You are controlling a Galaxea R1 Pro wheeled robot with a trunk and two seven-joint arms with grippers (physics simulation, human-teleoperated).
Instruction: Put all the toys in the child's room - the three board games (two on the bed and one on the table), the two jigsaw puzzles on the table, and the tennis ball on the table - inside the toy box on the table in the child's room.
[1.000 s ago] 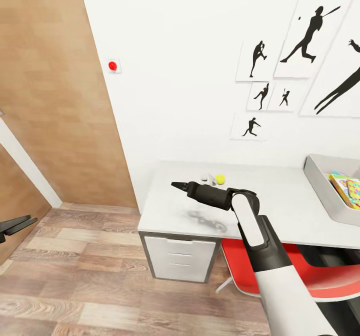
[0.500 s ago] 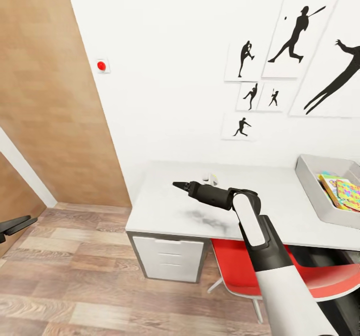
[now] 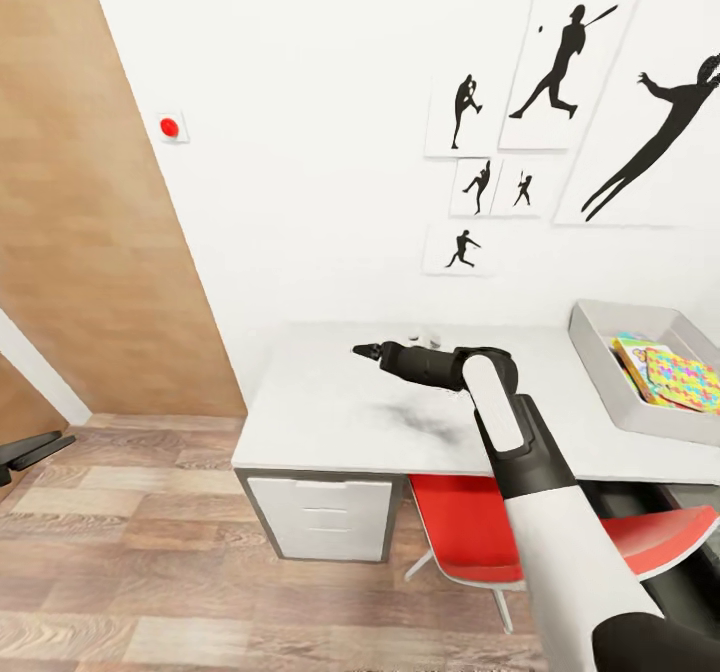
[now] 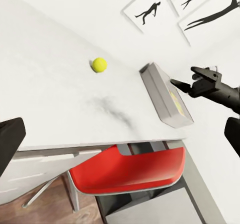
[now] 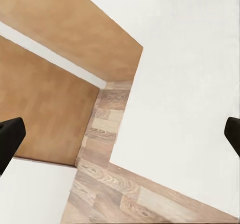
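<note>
White wall with black sports silhouettes [image 3: 570, 47] is seen behind the long desk with pale grey top and white drawers [image 3: 330, 417]; a red chair [image 3: 470, 537] is tucked under it. The right gripper [image 3: 364, 351] is held out over the desk top near the back edge, and nothing is carried; in the right wrist view its dark fingers [image 5: 10, 136] are set wide apart. The small yellow-green tennis ball [image 4: 99, 64] is located on the desk top in the left wrist view, well apart from the shallow grey rectangular toy box [image 3: 608, 377], in which multicoloured puzzle slabs [image 3: 682, 378] lie. The left gripper [image 3: 30, 449] is parked low over the wood floor; its finger spacing cannot be told. Step judged: reach for the ball. The wide opening should be kept, the fingers lowered astride the ball, and closure made slowly, since a round ball may be nudged into rolling.
</note>
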